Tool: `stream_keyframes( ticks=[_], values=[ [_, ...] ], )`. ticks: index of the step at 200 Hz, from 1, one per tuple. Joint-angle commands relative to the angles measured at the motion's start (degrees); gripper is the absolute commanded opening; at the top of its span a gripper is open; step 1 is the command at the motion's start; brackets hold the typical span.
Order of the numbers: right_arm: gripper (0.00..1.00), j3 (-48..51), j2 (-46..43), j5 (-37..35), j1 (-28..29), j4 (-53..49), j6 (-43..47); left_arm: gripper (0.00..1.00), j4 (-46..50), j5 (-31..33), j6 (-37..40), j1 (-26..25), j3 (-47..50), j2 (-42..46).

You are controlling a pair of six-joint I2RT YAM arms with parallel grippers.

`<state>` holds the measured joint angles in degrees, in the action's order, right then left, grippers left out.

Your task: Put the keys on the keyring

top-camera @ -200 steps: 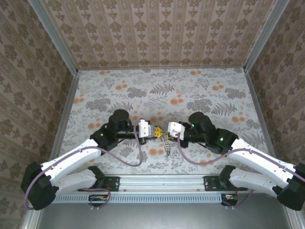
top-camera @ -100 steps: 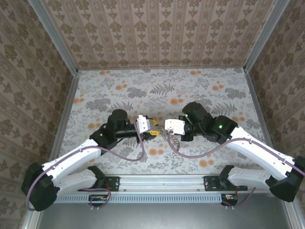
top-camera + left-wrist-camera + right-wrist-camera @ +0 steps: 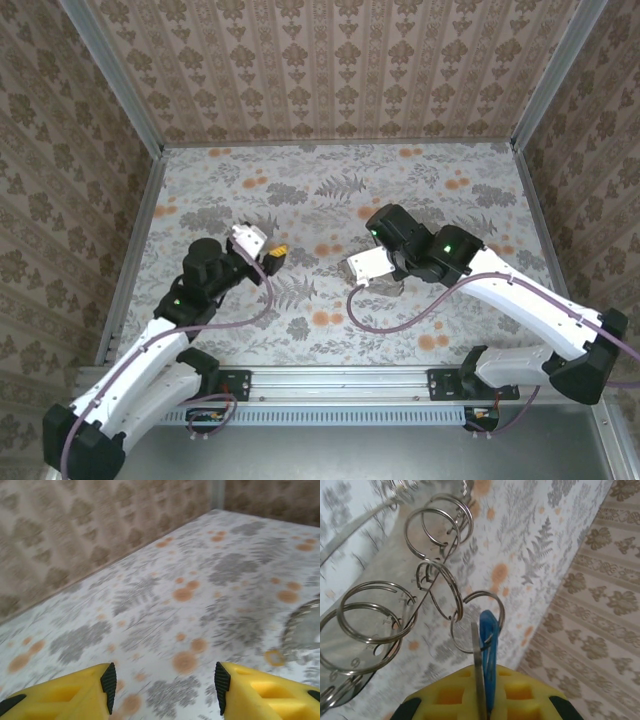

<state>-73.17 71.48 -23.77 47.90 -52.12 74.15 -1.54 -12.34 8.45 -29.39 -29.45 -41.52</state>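
Observation:
My right gripper (image 3: 485,677) is shut on a blue-headed key (image 3: 488,627) and a thin flat metal piece (image 3: 479,665) seen edge-on beside it. The blue head is threaded on a small split ring (image 3: 496,600), which links into the keyring (image 3: 432,587), a flat grey plate with several silver split rings along it, hanging away from the fingers. In the top view the right gripper (image 3: 362,268) hovers at mid-table, and what it holds is partly hidden beneath it. My left gripper (image 3: 278,254) is off to its left, apart from it. Its yellow fingers (image 3: 75,692) stand open around bare tabletop (image 3: 165,645).
The floral tabletop (image 3: 330,190) is walled by patterned panels (image 3: 330,70) at the back and both sides. Purple cables (image 3: 385,322) loop from each arm over the near part of the table. A blurred grey shape (image 3: 305,627) sits at the right edge of the left wrist view.
My left gripper has opened and drawn back to the left, away from the right gripper. The right gripper has stayed shut and shifted slightly back, carrying the key and rings.

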Motion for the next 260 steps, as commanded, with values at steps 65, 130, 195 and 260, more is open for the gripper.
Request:
stream_keyframes(
  ticks=[65, 130, 195, 260],
  values=[
    [0.0, -2.71, 3.05, -10.87, 1.87, 17.2, 18.62, 0.69, 14.11, 17.97, -17.49, 11.68, -0.62, 4.21],
    [0.0, -10.34, 11.18, -3.48, 5.75, 14.7, 4.1, 0.8, 19.49, 17.88, -26.73, 17.57, -2.23, 3.92],
    [0.0, -19.57, 22.11, 5.43, 12.43, 11.13, -15.22, 0.85, 24.52, 10.68, -30.39, 27.36, -5.08, 3.9],
    [0.0, -11.94, 18.97, 14.19, 13.71, 10.96, -28.61, 0.86, 24.69, 5.48, -27.79, 31.33, -3.53, 4.21]
  ],
)
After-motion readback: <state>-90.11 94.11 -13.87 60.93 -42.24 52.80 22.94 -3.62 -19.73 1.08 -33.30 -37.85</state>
